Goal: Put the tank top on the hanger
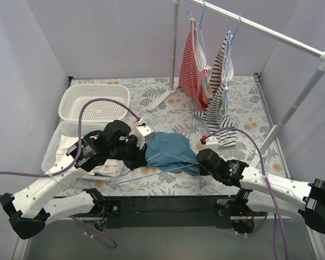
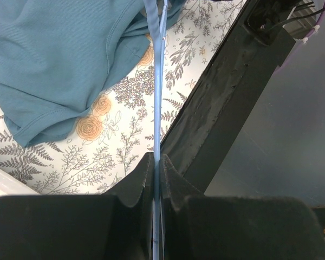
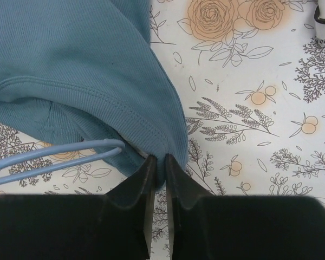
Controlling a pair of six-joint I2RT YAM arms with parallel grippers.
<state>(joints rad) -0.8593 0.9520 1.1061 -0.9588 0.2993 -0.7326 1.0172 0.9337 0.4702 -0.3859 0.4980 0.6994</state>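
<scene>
Roughly midway: our left claw (image 2: pixel 157 162) clamps the light-blue wire hanger (image 2: pixel 157 97), right claw (image 3: pixel 158 162) pinches the teal tank top (image 3: pixel 70 54) hem. Top lies bunched on the counter (image 3: pixel 249 135); straps not yet hung.

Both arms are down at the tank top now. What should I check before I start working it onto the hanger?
1. Left end effector clamped on the hanger wire: ok.
2. Right end effector pinching the tank top hem: ok, fabric sits between the fingers.
3. Hanger end inside the top: cannot tell, its bend lies right at the hem.
4. Straps over the hanger's shoulders: not ok, the top lies bunched on the table.
5. Black-and-white striped top clear of the right arm: cannot tell, its lower end hangs close by.
</scene>
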